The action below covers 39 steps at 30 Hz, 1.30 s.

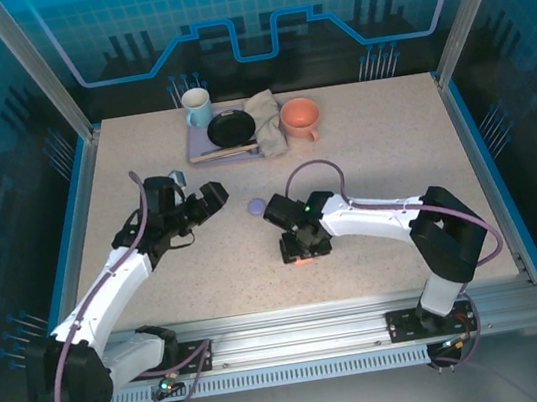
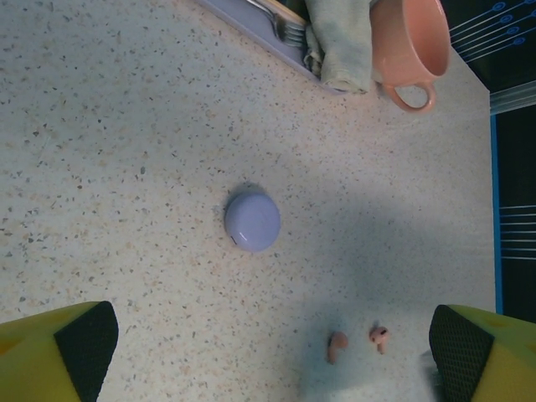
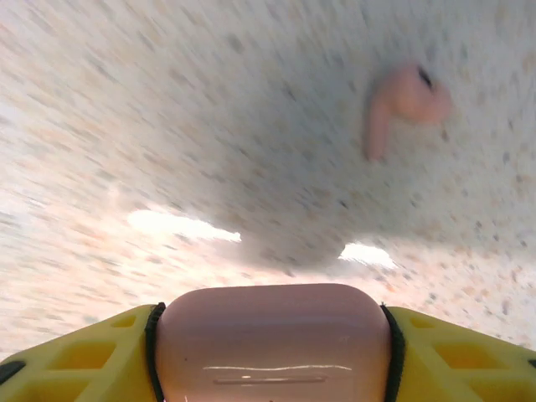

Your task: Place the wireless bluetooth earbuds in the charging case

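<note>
A salmon-pink charging case (image 3: pixel 272 343) sits squeezed between the yellow fingers of my right gripper (image 3: pixel 272 347), low over the table at centre (image 1: pixel 301 249). One pink earbud (image 3: pixel 402 105) lies on the table just beyond it. My left gripper (image 2: pixel 272 352) hangs open above the table (image 1: pixel 210 200), with nothing between its fingers. Ahead of it lie a closed lavender case (image 2: pixel 252 221), also seen from above (image 1: pixel 256 205), and two pink earbuds (image 2: pixel 337 346) (image 2: pixel 379 337) side by side.
At the back of the table a purple tray (image 1: pixel 203 152) holds a black plate (image 1: pixel 230 128) and a grey cloth (image 1: pixel 267 120). A light blue mug (image 1: pixel 197 105) and a salmon cup (image 1: pixel 301 117) flank it.
</note>
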Motion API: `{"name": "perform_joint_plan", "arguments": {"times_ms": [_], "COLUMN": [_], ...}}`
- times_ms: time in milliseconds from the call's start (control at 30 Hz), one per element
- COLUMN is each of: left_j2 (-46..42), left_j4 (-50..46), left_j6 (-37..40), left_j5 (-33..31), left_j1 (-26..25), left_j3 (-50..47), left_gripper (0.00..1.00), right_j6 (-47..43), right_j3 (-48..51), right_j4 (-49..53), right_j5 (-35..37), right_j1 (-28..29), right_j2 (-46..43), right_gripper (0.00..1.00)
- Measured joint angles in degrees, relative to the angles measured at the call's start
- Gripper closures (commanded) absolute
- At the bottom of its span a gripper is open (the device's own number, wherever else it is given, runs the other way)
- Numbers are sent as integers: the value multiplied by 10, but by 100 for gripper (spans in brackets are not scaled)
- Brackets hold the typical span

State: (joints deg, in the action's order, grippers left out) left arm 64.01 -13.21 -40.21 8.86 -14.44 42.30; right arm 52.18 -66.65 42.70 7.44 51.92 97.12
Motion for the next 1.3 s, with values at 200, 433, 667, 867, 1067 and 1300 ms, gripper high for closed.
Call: {"name": "perform_joint_plan", "arguments": {"times_ms": [200,433,667,867,1067,1300], "left_j2": [-2,-26,-3,75,156,223], "left_j4": [87,198,315,398,445,495], "left_j6": [-4,-11,-15,-15,-15,-17], "left_j5": [6,11,10,3,-6,-10], "left_j1": [-1,-23,-78,-115,-135,-144], "left_j3": [-83,-157,-191,-190,-163,-115], "left_gripper": [1,2,12,21,28,34], "right_j6": [43,118,186,237,271,285], "right_j3": [-97,-143,-154,-156,-156,-157], "right_j4": [-25,-78,-124,-167,-194,-203], "right_j5": [-18,-65,-111,-144,-169,-180], "right_j1": [-53,-113,-148,-163,-165,-167], "right_j2": [17,90,122,123,129,129], "right_gripper": [55,56,56,56,56,56]}}
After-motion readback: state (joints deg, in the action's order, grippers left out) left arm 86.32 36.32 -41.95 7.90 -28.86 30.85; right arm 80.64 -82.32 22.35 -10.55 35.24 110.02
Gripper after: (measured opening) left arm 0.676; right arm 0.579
